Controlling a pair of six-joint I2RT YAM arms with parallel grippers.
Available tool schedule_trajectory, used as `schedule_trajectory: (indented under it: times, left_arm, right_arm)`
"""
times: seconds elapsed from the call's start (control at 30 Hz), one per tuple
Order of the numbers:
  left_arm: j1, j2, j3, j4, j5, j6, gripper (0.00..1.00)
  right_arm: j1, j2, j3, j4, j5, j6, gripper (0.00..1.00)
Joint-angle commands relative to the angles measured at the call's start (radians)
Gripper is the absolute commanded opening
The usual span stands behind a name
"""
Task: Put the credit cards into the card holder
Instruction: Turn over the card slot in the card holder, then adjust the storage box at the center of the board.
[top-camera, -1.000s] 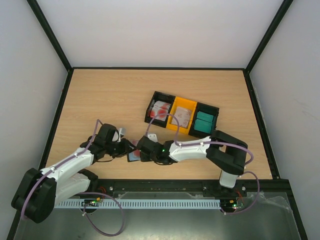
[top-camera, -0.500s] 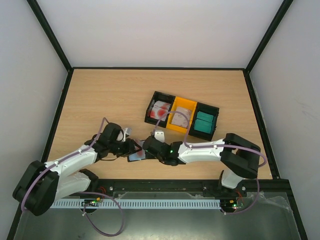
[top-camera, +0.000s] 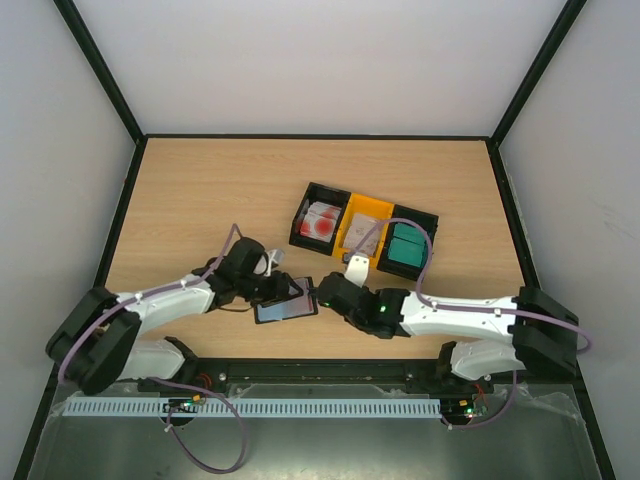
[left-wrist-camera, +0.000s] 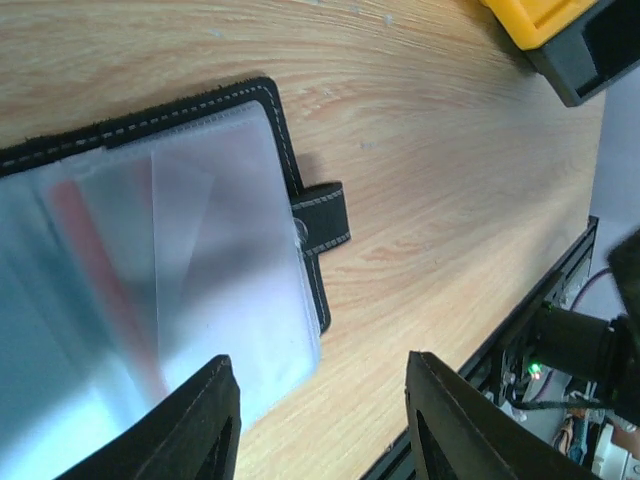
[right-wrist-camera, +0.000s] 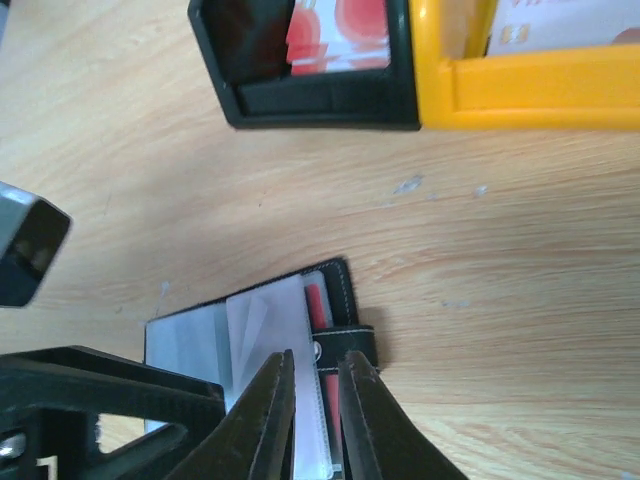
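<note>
Black stitched leather with cloudy plastic sleeves (left-wrist-camera: 215, 250), the card holder (top-camera: 285, 309) lies spread flat low-centre in the top view. 1 red card (left-wrist-camera: 88, 240) shows in a sleeve while more credit cards (top-camera: 322, 221) sit in the 3 rigid bins (top-camera: 372, 202) above, so most remains, I judge. My left claw (left-wrist-camera: 320, 378) gapes empty over its tab (left-wrist-camera: 322, 215) corner; my right claw (right-wrist-camera: 318, 368) is almost closed in the air, well above the card holder.

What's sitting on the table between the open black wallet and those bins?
Nothing. In the right wrist view, only bare wooden table separates the card holder from the black bin and the yellow bin.
</note>
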Motion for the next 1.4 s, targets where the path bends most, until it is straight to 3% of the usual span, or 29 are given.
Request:
schedule_trajectory:
  times: [0.0, 0.17, 0.33, 0.57, 0.73, 0.83, 1.07, 1.23, 1.37]
  left_arm:
    - [-0.026, 0.088, 0.049, 0.045, -0.034, 0.008, 0.48]
    - [-0.05, 0.143, 0.071, 0.027, -0.063, 0.021, 0.48]
    - [-0.05, 0.037, 0.146, -0.097, -0.148, 0.065, 0.56]
    - [-0.035, -0.108, 0.253, -0.288, -0.363, 0.099, 0.72]
    - [0.017, -0.168, 0.235, -0.302, -0.39, 0.07, 0.75]
    - [0.064, -0.166, 0.213, -0.278, -0.357, 0.061, 0.7]
    - [0.092, 0.016, 0.24, -0.14, -0.269, 0.037, 0.41]
    - [0.096, 0.19, 0.319, -0.094, -0.302, 0.042, 0.31]
    - [0.099, 0.307, 0.402, -0.089, -0.35, 0.074, 0.23]
  right_arm:
    - [-0.014, -0.077, -0.035, -0.071, 0.12, 0.049, 0.15]
    - [-0.033, -0.132, -0.039, -0.108, 0.12, 0.031, 0.15]
    - [-0.105, -0.201, 0.039, -0.189, 0.085, -0.132, 0.21]
    - [-0.292, -0.237, 0.245, -0.35, -0.017, -0.486, 0.49]
    - [-0.471, -0.184, 0.314, -0.426, -0.071, -0.628, 0.57]
    - [-0.555, -0.152, 0.318, -0.434, -0.103, -0.656, 0.6]
    - [-0.752, -0.095, 0.297, -0.458, -0.093, -0.615, 0.66]
    - [-0.897, -0.127, 0.207, -0.414, -0.136, -0.545, 0.69]
    - [-0.938, -0.176, 0.155, -0.398, -0.149, -0.513, 0.7]
